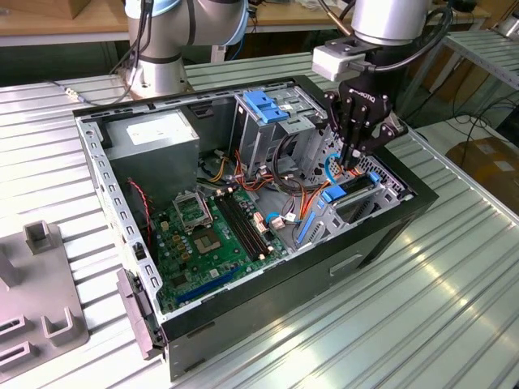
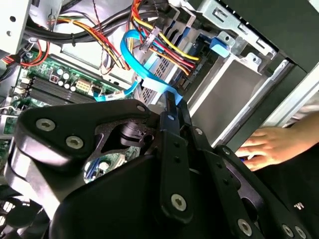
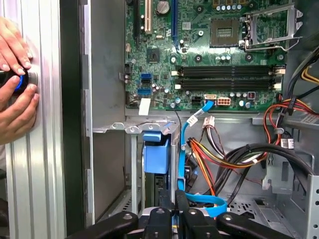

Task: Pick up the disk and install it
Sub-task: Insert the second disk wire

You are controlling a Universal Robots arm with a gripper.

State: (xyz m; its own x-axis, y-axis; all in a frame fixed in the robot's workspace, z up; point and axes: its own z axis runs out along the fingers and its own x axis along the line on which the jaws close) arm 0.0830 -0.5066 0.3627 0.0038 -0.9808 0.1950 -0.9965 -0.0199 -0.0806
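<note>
I had the gripper [image 1: 350, 162] lowered into the open computer case [image 1: 389, 231], over the drive bay at the corner of the case farthest from the power supply [image 1: 154, 138]. The pincer was closed, but I could not tell whether it was gripping anything thin. The disk [image 1: 334, 194], shown by its blue carrier, sat in that bay just under the gripper, beside a light blue cable [image 3: 185, 149]. Outside the case wall, a person's hand [image 3: 15, 84] rested on the metal table [image 1: 438, 316].
</note>
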